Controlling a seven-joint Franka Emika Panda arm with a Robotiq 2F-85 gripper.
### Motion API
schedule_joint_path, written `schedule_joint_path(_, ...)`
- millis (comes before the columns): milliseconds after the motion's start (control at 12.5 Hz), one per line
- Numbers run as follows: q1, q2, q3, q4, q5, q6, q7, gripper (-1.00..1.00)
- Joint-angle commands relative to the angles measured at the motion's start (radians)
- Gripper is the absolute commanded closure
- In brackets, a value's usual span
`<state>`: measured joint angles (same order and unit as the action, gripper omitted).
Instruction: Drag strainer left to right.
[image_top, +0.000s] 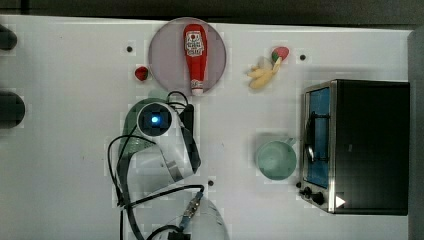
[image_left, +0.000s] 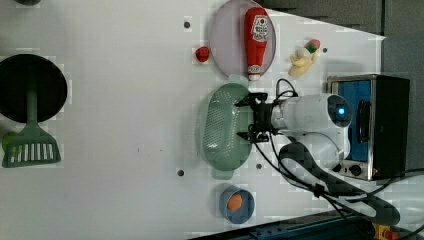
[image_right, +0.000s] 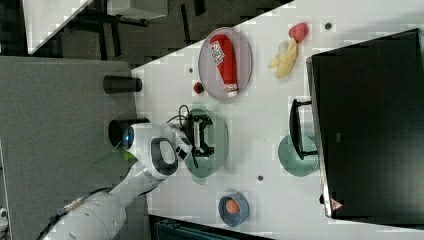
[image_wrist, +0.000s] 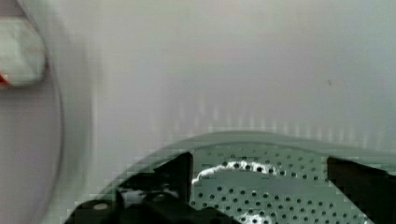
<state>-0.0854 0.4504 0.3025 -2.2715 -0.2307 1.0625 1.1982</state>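
Left view, hand wide open over strainer, holding nothing

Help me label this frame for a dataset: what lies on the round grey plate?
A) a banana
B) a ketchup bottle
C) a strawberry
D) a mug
B: the red ketchup bottle lies flat on the plate, cap toward the strainer; the top view shows it clearly.
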Motion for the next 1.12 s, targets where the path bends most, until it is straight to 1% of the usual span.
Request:
schedule_joint_path(80,-0.033,-0.026,-0.031,-0.012,0.003,-0.024,-0.137,-1.00)
schedule_joint_path(560,-0.071,-0.068,-0.102,-0.058,0.003,-0.021,-0.255,-1.00)
schedule_joint_path(880,-0.092,-0.072,-0.157,-0.064,0.003,-0.006,-0.366,-1.00)
schedule_joint_path(1120,-0.105,-0.072,-0.195,-0.064,0.003,0.010,-0.386,-1.00)
